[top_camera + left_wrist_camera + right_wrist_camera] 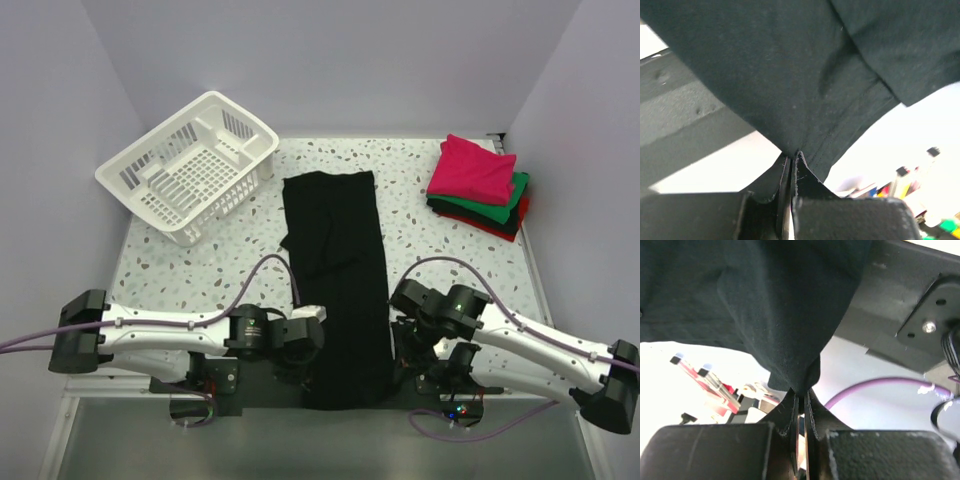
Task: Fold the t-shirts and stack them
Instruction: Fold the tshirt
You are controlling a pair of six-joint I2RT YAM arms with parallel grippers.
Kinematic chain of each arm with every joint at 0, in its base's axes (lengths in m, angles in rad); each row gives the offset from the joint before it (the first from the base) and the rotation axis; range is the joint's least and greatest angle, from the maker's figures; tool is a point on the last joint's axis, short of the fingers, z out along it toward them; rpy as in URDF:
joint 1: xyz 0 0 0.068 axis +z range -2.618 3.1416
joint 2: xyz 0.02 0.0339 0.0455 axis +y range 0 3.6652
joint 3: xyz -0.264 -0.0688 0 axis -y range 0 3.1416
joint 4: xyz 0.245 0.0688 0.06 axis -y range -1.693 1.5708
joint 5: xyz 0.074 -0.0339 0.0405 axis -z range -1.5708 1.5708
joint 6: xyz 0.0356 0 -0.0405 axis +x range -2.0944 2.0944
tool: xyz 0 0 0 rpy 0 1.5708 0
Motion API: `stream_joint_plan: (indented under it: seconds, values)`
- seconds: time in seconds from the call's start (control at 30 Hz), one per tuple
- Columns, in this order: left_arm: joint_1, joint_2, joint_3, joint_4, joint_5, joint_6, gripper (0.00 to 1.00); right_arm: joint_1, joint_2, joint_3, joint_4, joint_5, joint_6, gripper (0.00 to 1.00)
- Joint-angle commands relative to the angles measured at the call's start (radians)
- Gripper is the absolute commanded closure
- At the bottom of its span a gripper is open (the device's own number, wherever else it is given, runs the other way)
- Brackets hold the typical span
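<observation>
Pinching soft, narrow-folded black t-shirt (335, 275)

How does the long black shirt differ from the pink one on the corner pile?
The plain black cloth t-shirt lies in a long narrow strip; the magenta-pink cloth t-shirt is folded compact. The black one is pinched by the left end effector and right end effector; the pink one sits untouched atop a stack. Both are soft plain cloth.

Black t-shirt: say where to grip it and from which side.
Its near corners, one from each long side, likely: the black t-shirt lies as a narrow strip running away from the arms. Left gripper and right gripper pinch there now.
</observation>
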Motion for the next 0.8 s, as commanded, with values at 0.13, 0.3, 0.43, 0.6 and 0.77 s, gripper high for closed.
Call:
stream_joint_plan:
  seconds: [0.13, 0.3, 0.43, 0.6, 0.77]
  values:
    - [0.043, -0.147, 0.074, -0.17, -0.154, -0.108, 1.0, 0.002, 0.079, 0.269, -0.157, 0.221, 0.059, 1.0]
    - [0.213, -0.223, 0.022, -0.113, -0.124, -0.013, 1.0, -0.037, 0.18, 0.393, -0.201, 0.363, 0.0, 1.0]
    - [0.308, -0.192, 0.023, -0.093, -0.077, 0.086, 1.0, -0.11, 0.241, 0.432, -0.148, 0.382, -0.065, 1.0]
    - [0.471, -0.163, 0.02, -0.05, -0.051, 0.209, 1.0, -0.17, 0.322, 0.456, -0.059, 0.386, -0.097, 1.0]
    - [0.597, -0.115, 0.017, 0.026, 0.001, 0.326, 1.0, -0.239, 0.385, 0.468, 0.019, 0.389, -0.141, 1.0]
